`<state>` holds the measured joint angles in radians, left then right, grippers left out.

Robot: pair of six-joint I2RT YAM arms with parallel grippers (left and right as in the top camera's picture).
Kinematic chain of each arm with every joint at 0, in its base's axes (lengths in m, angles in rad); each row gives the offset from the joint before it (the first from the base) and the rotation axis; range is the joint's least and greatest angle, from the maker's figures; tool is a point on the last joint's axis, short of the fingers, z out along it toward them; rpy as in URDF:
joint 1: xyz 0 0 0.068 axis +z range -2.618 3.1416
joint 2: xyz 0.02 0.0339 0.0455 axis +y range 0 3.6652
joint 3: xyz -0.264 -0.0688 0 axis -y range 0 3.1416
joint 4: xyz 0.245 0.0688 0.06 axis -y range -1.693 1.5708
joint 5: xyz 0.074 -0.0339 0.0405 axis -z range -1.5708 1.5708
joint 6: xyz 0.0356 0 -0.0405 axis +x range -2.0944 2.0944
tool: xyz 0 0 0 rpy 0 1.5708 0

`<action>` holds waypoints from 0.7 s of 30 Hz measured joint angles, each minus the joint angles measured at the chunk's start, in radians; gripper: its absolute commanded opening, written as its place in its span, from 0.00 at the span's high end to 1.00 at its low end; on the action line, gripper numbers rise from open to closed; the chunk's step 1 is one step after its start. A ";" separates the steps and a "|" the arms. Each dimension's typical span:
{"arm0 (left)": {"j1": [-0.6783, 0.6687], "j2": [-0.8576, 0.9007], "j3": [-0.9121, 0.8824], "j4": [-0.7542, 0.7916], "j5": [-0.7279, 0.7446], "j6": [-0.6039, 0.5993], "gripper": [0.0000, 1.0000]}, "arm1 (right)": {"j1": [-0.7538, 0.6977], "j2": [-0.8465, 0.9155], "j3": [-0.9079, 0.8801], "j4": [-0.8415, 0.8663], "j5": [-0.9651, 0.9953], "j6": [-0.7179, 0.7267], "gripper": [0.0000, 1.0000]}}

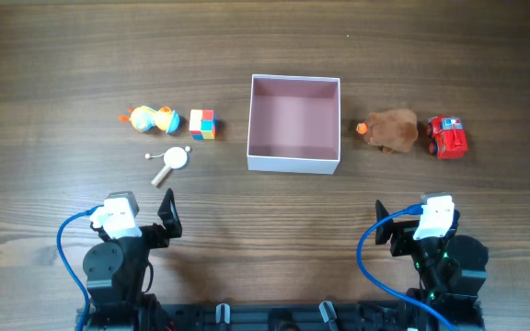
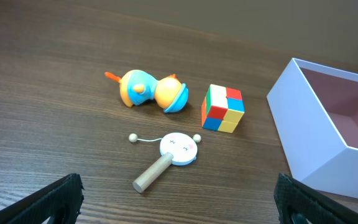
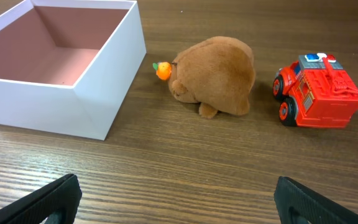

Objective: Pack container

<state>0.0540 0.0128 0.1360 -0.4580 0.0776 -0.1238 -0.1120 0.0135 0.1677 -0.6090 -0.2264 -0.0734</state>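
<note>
Container [image 1: 294,164]: on surface [image 1: 53,55], between both arms. Left gripper [image 2: 179,202]: released, grasping nothing; container ahead, rightward. Right gripper [image 3: 179,199]: released, grasping nothing; container ahead, leftward.

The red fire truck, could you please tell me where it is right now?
In the overhead view, the red fire truck sits farthest right, beside the brown plush toy, which lies between it and the container.

Evenly bright, softly lit from above. Faint, short shadows hugging the near side of the square white-walled, pink-lined box [image 1: 293,164]. Crisp focus across all three views.
</note>
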 measured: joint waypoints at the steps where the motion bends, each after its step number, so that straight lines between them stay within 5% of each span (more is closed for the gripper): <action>1: 0.000 0.000 0.000 0.000 0.000 0.000 0.00 | 0.000 0.000 0.000 0.000 0.000 0.000 0.00; 17: 0.000 0.000 0.000 0.000 0.000 0.000 0.00 | 0.000 0.000 0.000 0.052 -0.011 0.034 0.00; 21: 0.000 0.000 0.000 0.000 0.036 0.000 0.00 | 0.000 0.000 -0.001 0.066 -0.039 0.401 0.00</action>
<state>0.0540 0.0128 0.1360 -0.4580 0.1139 -0.1242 -0.1120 0.0135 0.1669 -0.5426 -0.2653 0.3279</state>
